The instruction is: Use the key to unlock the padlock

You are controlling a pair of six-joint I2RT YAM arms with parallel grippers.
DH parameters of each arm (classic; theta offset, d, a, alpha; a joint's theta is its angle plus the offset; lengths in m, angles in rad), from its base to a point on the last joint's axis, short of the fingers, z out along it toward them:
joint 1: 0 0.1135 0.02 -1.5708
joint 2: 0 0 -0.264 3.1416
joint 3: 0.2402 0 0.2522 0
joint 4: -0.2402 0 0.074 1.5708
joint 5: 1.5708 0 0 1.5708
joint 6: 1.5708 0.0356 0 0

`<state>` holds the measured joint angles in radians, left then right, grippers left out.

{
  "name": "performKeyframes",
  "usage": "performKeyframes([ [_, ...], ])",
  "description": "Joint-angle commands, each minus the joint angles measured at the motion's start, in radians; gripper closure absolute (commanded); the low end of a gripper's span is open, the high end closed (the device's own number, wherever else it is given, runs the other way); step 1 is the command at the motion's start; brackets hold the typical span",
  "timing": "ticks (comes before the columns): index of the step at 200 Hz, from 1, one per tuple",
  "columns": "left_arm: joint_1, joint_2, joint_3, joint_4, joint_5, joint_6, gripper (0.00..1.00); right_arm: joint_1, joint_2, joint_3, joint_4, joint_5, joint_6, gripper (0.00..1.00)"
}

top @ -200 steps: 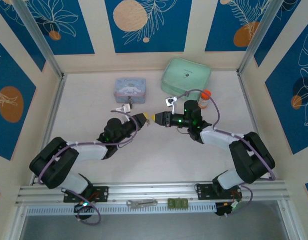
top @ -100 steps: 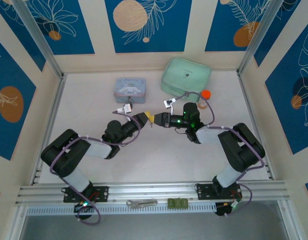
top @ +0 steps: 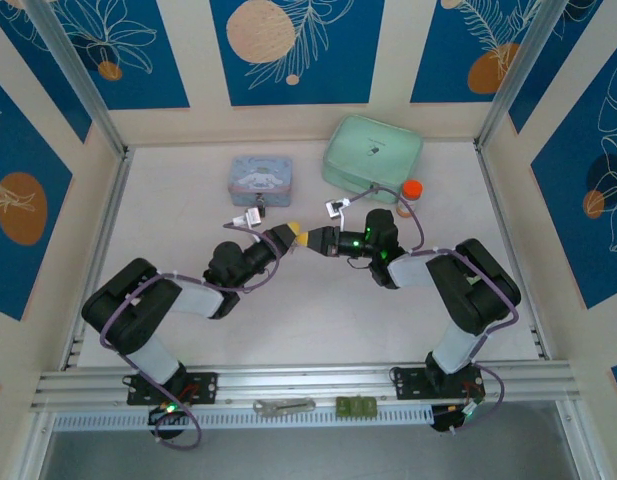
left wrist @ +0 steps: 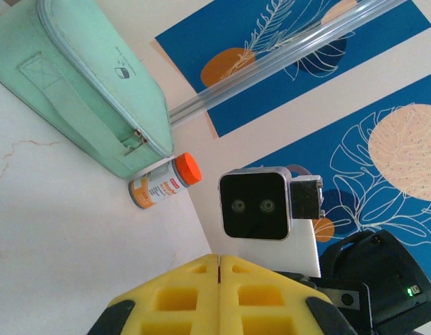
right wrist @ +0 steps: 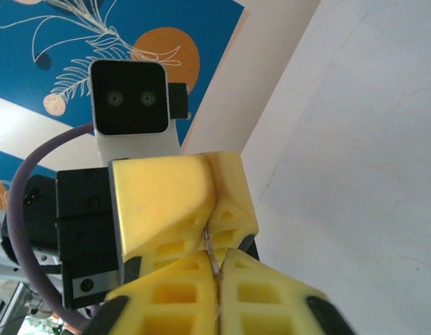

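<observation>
My two grippers meet tip to tip at mid-table. In the top view the left gripper (top: 291,234) and the right gripper (top: 304,238) touch with their yellow fingers. In the right wrist view a thin silvery key (right wrist: 210,250) runs from the seam of the left gripper's fingers (right wrist: 174,202) into the seam of my right gripper (right wrist: 216,276). Both grippers are shut on it. From the left wrist, the left gripper (left wrist: 220,264) has its pads pressed together. The padlock hangs at the front of the pale blue tin.
A pale blue tin (top: 261,177) sits at the back left and a mint green pouch (top: 373,150) at the back right. An orange-capped bottle (top: 409,195) lies just behind the right arm. A silver wrench-like tool (top: 284,406) rests on the front rail.
The right gripper has slid left up to the left gripper's tip and shut on the key. The left gripper stayed shut.
</observation>
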<state>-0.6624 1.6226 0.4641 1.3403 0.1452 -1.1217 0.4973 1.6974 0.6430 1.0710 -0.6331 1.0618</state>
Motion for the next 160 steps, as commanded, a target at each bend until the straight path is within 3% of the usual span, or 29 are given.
performKeyframes([
  [1, -0.002, 0.001, -0.007, 0.068, -0.006, -0.018, 1.0, 0.0, 0.018, -0.01, 0.048, 0.01, 0.027, 1.0],
  [38, -0.003, -0.001, -0.01, 0.068, -0.013, -0.024, 1.0, -0.019, 0.002, -0.015, -0.008, 0.016, -0.006, 1.0],
  [66, 0.011, -0.011, -0.02, 0.063, -0.029, -0.004, 0.49, -0.019, -0.044, -0.005, -0.178, 0.031, -0.108, 1.0],
  [78, 0.038, -0.016, -0.017, 0.026, -0.018, 0.001, 0.37, -0.017, -0.071, -0.004, -0.256, 0.048, -0.161, 1.0],
  [130, 0.223, -0.038, 0.064, -0.357, 0.143, 0.062, 0.38, -0.008, -0.158, 0.021, -0.525, 0.121, -0.319, 1.0],
  [160, 0.303, -0.032, 0.144, -0.662, 0.17, 0.196, 0.41, 0.004, -0.185, 0.063, -0.676, 0.182, -0.394, 1.0],
])
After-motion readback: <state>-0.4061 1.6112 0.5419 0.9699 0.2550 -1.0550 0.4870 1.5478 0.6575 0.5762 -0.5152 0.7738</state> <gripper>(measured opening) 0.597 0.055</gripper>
